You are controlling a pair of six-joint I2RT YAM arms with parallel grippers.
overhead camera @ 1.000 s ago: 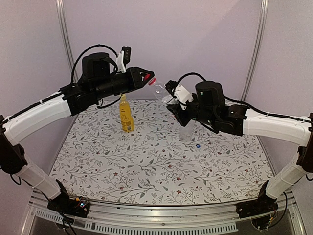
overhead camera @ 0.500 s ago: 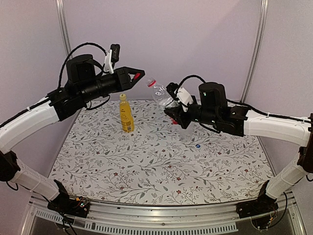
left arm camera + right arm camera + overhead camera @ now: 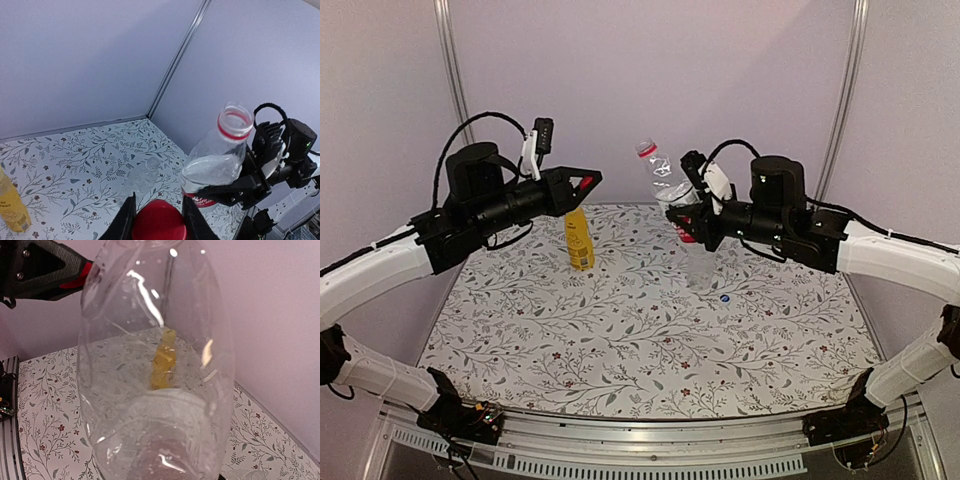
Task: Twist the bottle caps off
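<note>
My left gripper (image 3: 582, 183) is shut on the red cap (image 3: 159, 220) and holds it in the air, well apart from the bottle it fits. My right gripper (image 3: 688, 220) is shut on the red-labelled clear bottle (image 3: 670, 190) and holds it tilted above the table. The bottle's open neck with a red ring (image 3: 235, 122) points up and left. This bottle fills the right wrist view (image 3: 155, 370) and hides the fingers. The yellow bottle (image 3: 579, 240) stands behind my left gripper, its top hidden. The clear unlabelled bottle (image 3: 700, 268) stands below my right gripper. A small blue cap (image 3: 724, 297) lies beside it.
The floral tablecloth (image 3: 620, 340) covers the table. Purple walls with metal posts (image 3: 450, 60) close in the back and sides. The left gripper's tip (image 3: 45, 270) shows at the top left of the right wrist view.
My left gripper has drawn back to the left with the red cap. My right gripper has lifted the red-labelled bottle and turned it more upright.
</note>
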